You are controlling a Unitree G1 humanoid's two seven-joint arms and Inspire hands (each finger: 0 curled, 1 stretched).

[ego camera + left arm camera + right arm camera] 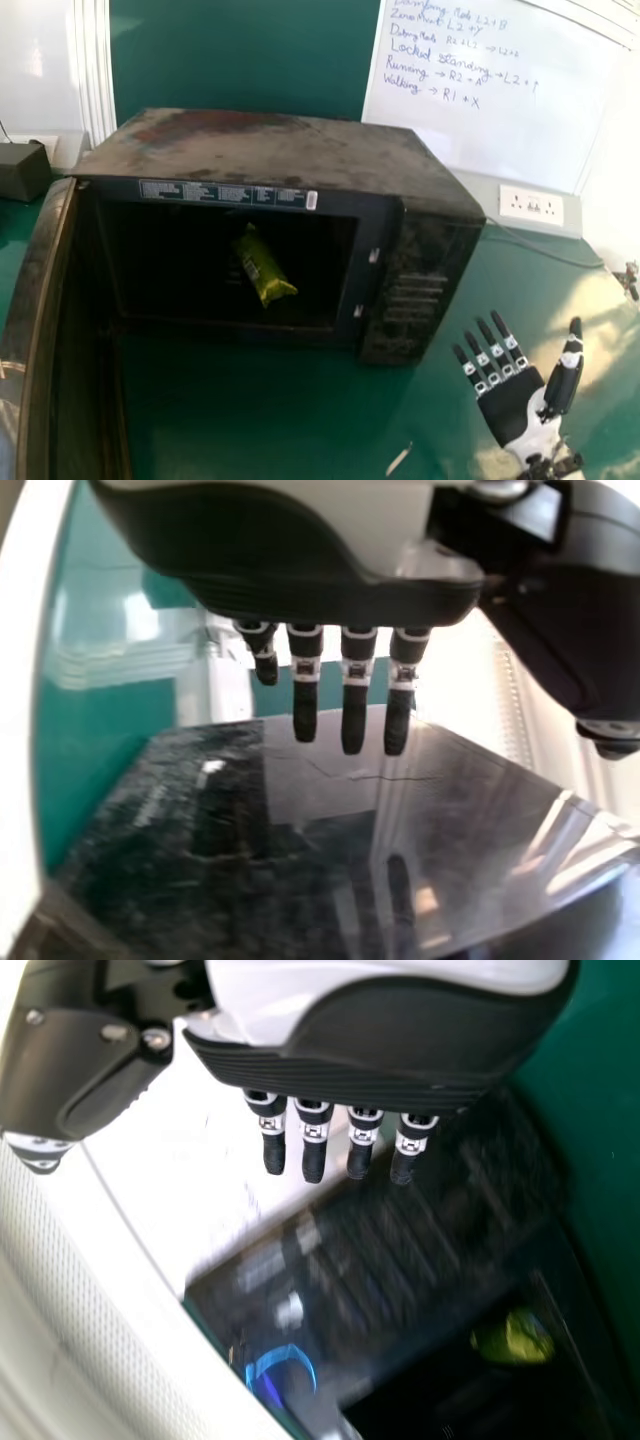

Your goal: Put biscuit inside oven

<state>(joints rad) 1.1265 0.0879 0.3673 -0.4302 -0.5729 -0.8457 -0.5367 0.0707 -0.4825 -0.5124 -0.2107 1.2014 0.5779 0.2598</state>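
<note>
In the head view the green biscuit packet (pixel 263 266) lies inside the dark oven (pixel 290 150), whose door (pixel 40 330) stands open at the left. My right hand (pixel 510 400) is open and holds nothing, right of the oven with its palm up. The right wrist view has my right hand (pixel 380 1050) with straight fingers, the oven's control panel (pixel 360 1250) and the packet (pixel 515 1338). In the left wrist view my left hand (pixel 330 580) has straight, empty fingers near a glossy dark surface (pixel 300 810).
A green table (pixel 250 410) carries the oven. On it lies a small pale stick (pixel 399 459) near the front. A wall socket (pixel 531 207) and a cable are behind at the right; a dark box (pixel 22 172) sits at the far left.
</note>
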